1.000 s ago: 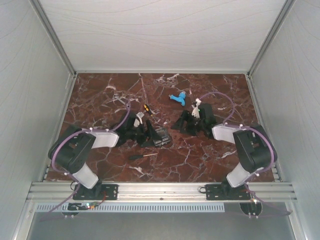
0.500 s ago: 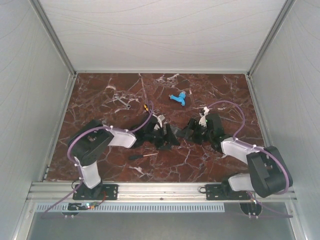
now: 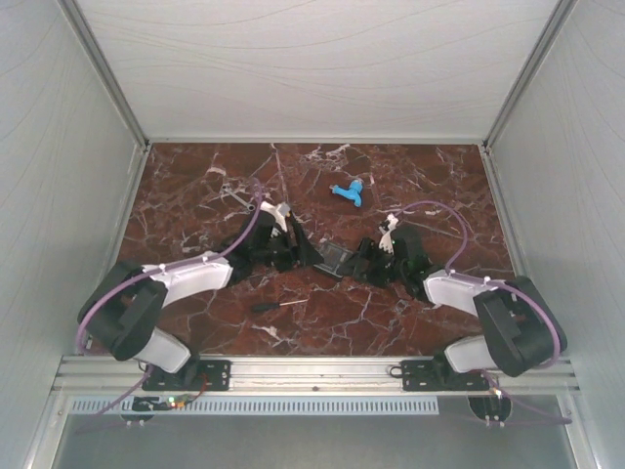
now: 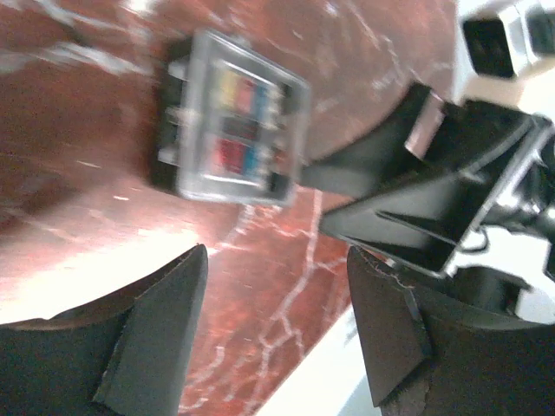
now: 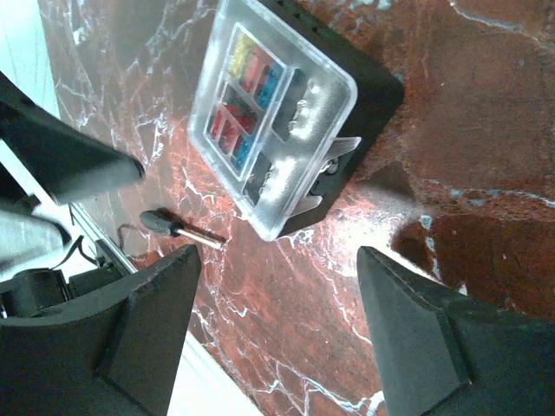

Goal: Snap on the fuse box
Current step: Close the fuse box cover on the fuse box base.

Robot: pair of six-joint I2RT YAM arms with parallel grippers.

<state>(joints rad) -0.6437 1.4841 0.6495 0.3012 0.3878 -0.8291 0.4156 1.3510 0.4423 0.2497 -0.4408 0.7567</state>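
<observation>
Both my hands are spread apart and grip nothing. The fuse box (image 5: 375,82) lies flat on the table (image 5: 486,130), just ahead of my right hand (image 5: 277,334), between it and my left hand (image 4: 273,329). Its cover (image 5: 277,104) sits over the coloured fuses, but I cannot tell if it is latched. The left wrist view is blurred. From above, the dark hands mask only the edges of the box. A screwdriver (image 5: 178,227) lies beyond the right hand's left finger.

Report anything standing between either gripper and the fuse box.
Nothing visible. The left gripper and right gripper are open, with only bare tabletop between each and the fuse box; the screwdriver lies off to one side.
</observation>
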